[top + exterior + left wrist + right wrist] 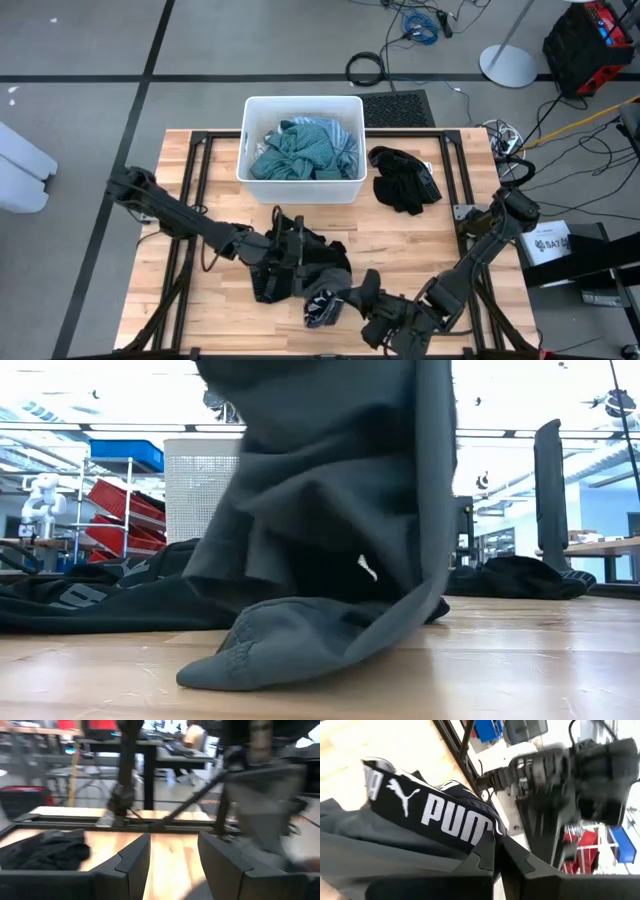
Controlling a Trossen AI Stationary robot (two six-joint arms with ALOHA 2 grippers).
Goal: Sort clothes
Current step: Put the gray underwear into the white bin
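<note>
A dark grey garment (325,300) with a black waistband lettered PUMA hangs in my right gripper (352,297) near the table's front middle. In the low view the garment (330,510) fills the centre. My left gripper (305,255) is open and empty over a heap of dark clothes (285,270) at the table's middle. Its fingers show in the left wrist view (172,865) with bare wood between them. Teal and light blue clothes (300,150) lie in the white bin (250,140). A black garment (402,180) lies on the table right of the bin. My right gripper pinches the grey garment at its black lettered waistband (470,832) between its two shut fingers (520,865). The cloth hangs slack below the gripper. Its lower end (260,655) rests folded on the table.
The white bin stands at the far middle of the table. More dark clothes (90,600) lie spread on the wood to the left in the low view. Bare wood shows along the near left (190,310) and between the heap and the bin.
</note>
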